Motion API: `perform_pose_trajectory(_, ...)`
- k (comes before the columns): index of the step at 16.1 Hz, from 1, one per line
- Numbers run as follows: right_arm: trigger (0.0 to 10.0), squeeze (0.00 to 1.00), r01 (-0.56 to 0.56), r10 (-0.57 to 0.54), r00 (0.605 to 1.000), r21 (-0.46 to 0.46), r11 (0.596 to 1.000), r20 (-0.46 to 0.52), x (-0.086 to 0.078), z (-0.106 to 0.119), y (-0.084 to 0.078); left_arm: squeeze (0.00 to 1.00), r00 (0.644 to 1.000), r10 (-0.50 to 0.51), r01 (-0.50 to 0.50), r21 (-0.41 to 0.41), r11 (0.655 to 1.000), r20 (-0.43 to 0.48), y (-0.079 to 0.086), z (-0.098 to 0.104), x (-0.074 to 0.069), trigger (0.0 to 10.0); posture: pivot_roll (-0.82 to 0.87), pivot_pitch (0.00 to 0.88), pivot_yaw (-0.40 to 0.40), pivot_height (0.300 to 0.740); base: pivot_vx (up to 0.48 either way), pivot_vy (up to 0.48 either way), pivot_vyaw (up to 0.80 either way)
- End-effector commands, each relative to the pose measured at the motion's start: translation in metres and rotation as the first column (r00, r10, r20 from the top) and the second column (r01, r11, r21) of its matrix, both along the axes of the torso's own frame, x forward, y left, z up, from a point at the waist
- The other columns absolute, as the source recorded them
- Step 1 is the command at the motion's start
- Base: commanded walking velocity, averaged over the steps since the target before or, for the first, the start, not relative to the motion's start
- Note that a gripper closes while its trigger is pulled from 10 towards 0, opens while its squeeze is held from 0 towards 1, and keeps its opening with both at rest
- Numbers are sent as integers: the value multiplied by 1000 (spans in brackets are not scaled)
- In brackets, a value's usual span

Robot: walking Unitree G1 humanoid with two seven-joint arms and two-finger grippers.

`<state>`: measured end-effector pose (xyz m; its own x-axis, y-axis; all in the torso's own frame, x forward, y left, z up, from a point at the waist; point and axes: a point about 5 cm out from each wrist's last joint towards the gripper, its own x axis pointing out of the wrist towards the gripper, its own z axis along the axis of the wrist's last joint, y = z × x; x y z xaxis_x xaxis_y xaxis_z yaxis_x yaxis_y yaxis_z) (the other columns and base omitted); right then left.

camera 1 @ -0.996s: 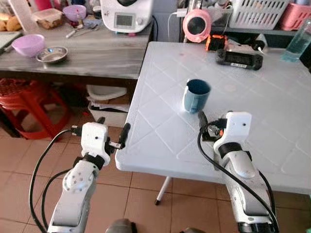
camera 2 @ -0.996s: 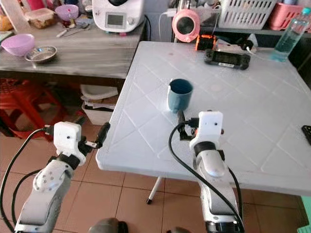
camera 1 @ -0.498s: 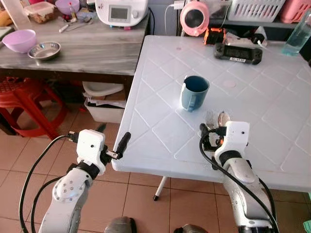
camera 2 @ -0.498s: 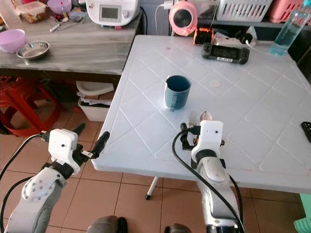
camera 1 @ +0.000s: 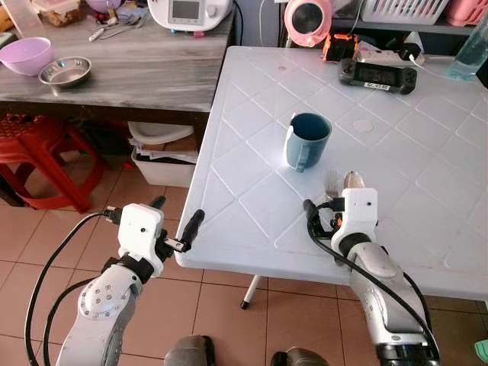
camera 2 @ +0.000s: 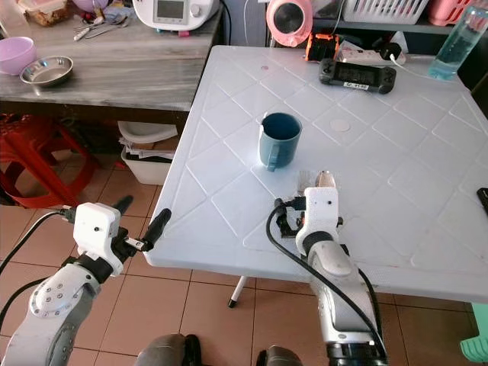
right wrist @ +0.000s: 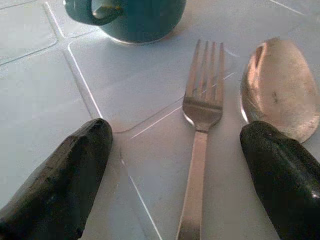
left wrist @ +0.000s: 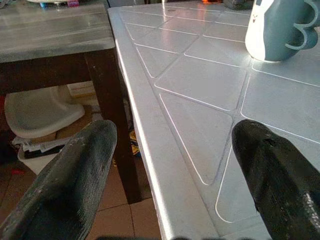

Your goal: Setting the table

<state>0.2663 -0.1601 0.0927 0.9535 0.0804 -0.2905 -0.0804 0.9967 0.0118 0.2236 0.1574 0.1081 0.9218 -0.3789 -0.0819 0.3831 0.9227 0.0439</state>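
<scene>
**Cutlery laid beside the mug**

The right gripper [right wrist: 175,165] rests spread wide over the white table [camera 1: 427,152]. The fork [right wrist: 200,120] lies flat between its fingers, the spoon [right wrist: 277,87] just beside it at 3 o'clock, bowl partly under one finger. The teal mug [camera 1: 307,141] stands at 11 o'clock of them (upright). The left gripper [left wrist: 175,165], parted too, hovers at the table's corner.

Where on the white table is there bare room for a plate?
Bare: the corner stretch left of the mug, toward the left gripper, and the wide middle right of the fork and spoon. Crowded: the far edge, around the black controller.
</scene>
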Motion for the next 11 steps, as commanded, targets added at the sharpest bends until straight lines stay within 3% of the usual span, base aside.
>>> perform_pose_trajectory(1,10000,0,-16,17,1000,19,1000,-25,-1,-3,3,0,1000,-10,10,5,1000,3,0,3,-1,10000,80,112,20,740,0,0,0)
perform_pose_trajectory(3,10000,0,-32,33,999,25,999,-22,0,-2,5,0,1000,-12,12,4,1000,3,0,3,0,10000,77,111,19,740,0,0,0)
perform_pose_trajectory(5,0,0,-42,43,997,17,999,-62,-2,-5,4,0,1000,-15,15,5,1000,2,-1,3,0,10000,75,109,18,740,0,0,0)
perform_pose_trajectory(11,0,0,-51,59,986,50,997,-154,-4,-15,1,0,1000,-21,21,1,1000,-4,-3,3,2,10000,70,106,18,740,0,0,0)
